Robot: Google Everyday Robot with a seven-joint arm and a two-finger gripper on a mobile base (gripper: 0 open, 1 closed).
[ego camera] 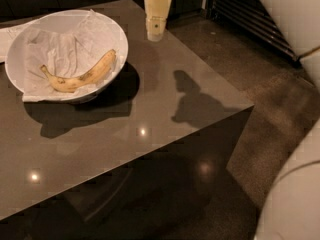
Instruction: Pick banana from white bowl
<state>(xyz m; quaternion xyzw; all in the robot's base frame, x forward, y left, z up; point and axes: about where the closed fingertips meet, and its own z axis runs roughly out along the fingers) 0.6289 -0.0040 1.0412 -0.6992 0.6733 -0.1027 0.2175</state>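
Observation:
The banana (82, 74), yellow with brown speckles, lies on crumpled paper towel inside the white bowl (112, 31) at the table's far left. Its stem points left. My gripper (156, 14) is a cream-coloured block hanging over the table's far edge, to the right of the bowl and apart from it. It holds nothing that I can see. Its shadow falls on the table near the right corner.
The bowl stands on a dark glossy table (150, 134) whose right corner drops to a speckled floor (260, 84). A loose white paper (7, 34) lies behind the bowl at the left. My white arm (295, 199) fills the right edge. A slatted grille (250, 14) is at the back right.

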